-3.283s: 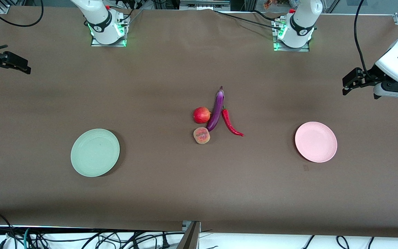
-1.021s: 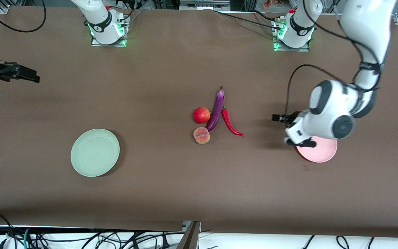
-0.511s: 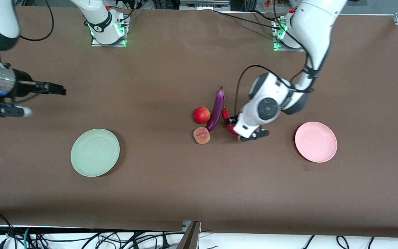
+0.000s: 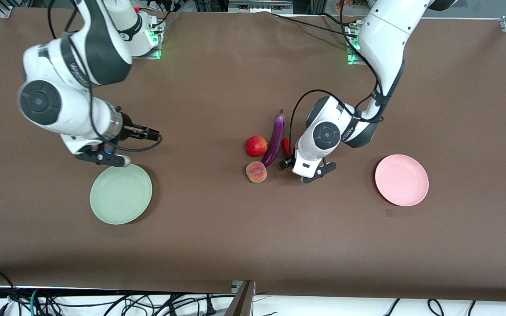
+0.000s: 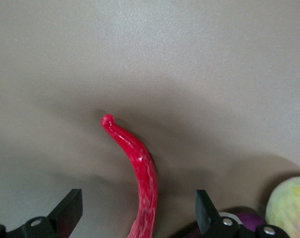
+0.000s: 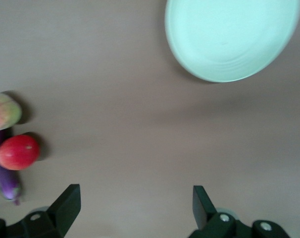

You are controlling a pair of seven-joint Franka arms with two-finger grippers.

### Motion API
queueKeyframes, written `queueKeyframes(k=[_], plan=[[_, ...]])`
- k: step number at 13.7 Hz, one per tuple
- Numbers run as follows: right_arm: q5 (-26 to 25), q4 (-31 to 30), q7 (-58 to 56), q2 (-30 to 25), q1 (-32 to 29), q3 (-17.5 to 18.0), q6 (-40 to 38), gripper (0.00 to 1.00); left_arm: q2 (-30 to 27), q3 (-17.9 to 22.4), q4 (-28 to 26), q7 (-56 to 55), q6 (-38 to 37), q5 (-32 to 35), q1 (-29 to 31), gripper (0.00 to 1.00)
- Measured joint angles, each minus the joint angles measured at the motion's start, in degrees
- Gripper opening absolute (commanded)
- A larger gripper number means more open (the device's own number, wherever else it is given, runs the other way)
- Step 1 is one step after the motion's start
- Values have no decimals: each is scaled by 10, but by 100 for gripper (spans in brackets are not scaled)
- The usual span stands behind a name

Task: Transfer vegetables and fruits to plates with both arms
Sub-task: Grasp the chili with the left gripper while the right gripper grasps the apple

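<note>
So the left gripper (image 5: pixel 135 218) is right over the chili (image 5: pixel 140 173), fingers spread wide with the pepper running up between them, nothing held yet. For a clean pick I'd come straight down and close across the thicker middle, since it's thin and curved and looks like it could roll out, and the eggplant (image 4: pixel 275 138) lies just beside it, so watch that finger. The apple (image 4: pixel 256 145) and peach (image 4: pixel 256 171) sit by the eggplant mid-table. The pink plate (image 4: pixel 402 180) is toward the left arm's end. The right gripper (image 4: pixel 153 134) hangs open and empty over bare table near the green plate (image 4: pixel 121 193).
</note>
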Motion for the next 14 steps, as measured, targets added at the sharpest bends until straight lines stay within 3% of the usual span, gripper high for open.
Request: queueKeyframes(k=[1, 2, 3, 4, 6, 14], plan=[[12, 0, 18, 11, 9, 0, 16, 100, 7, 0, 0, -2, 3, 0, -1, 100], [19, 0, 35, 21, 20, 0, 33, 100, 12, -1, 0, -3, 6, 0, -1, 85], [22, 0, 55, 31, 34, 0, 51, 100, 16, -1, 0, -3, 8, 0, -2, 46], [27, 0, 79, 42, 51, 1, 72, 100, 18, -1, 1, -3, 9, 0, -2, 25], [43, 0, 135, 64, 90, 1, 122, 100, 19, -1, 4, -5, 9, 0, -2, 3], [54, -1, 224, 156, 199, 2, 273, 100, 18, -1, 13, -2, -3, 3, -1, 0]])
